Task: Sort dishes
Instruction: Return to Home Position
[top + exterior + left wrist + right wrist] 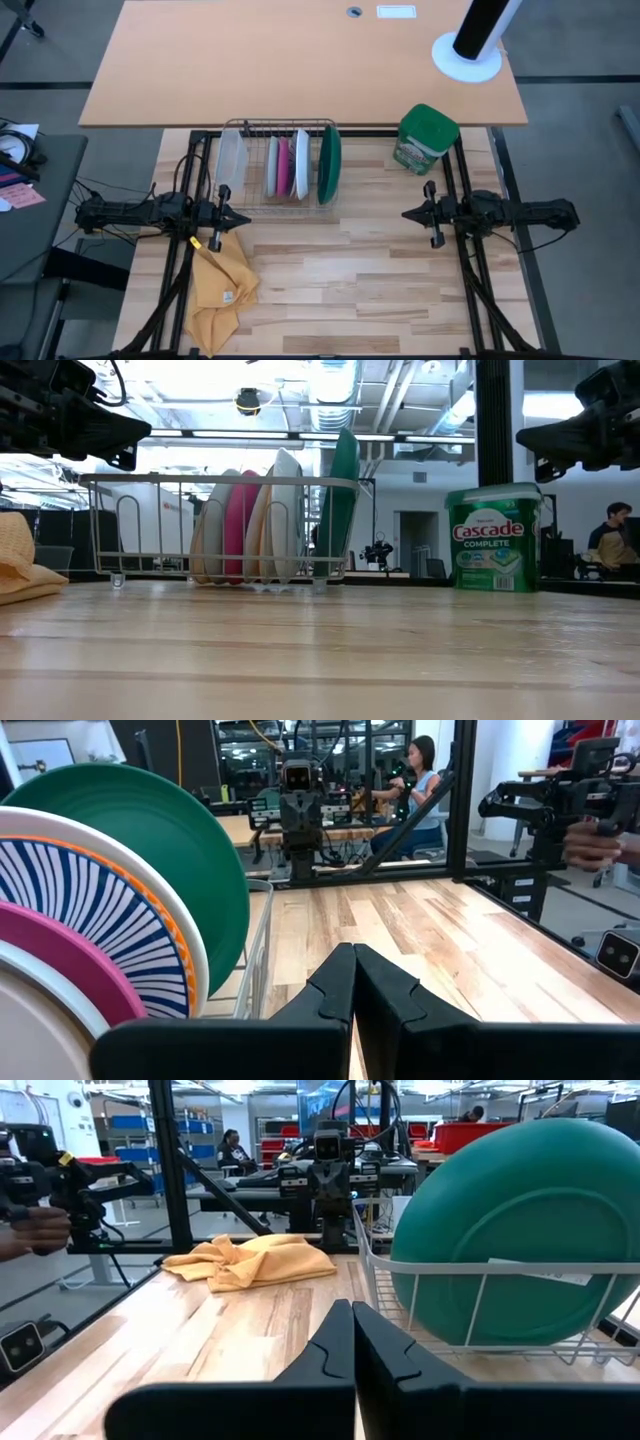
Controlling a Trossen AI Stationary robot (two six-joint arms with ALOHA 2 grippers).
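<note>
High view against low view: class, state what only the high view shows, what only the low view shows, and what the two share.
Only the high view: both arms at full length, the left gripper and right gripper pointing at each other across the wooden table, and the whole outline of the yellow cloth. Only the low view: the legible Cascade lettering on the green canister, and a person in the room behind. Both: the wire dish rack holding plates on edge, with the green plate at the canister's end.

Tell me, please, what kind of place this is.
Likely a robotics lab: a wooden table flanked by the left gripper and right gripper, both shut, a dish rack of plates, exposed ceiling ducts.
</note>
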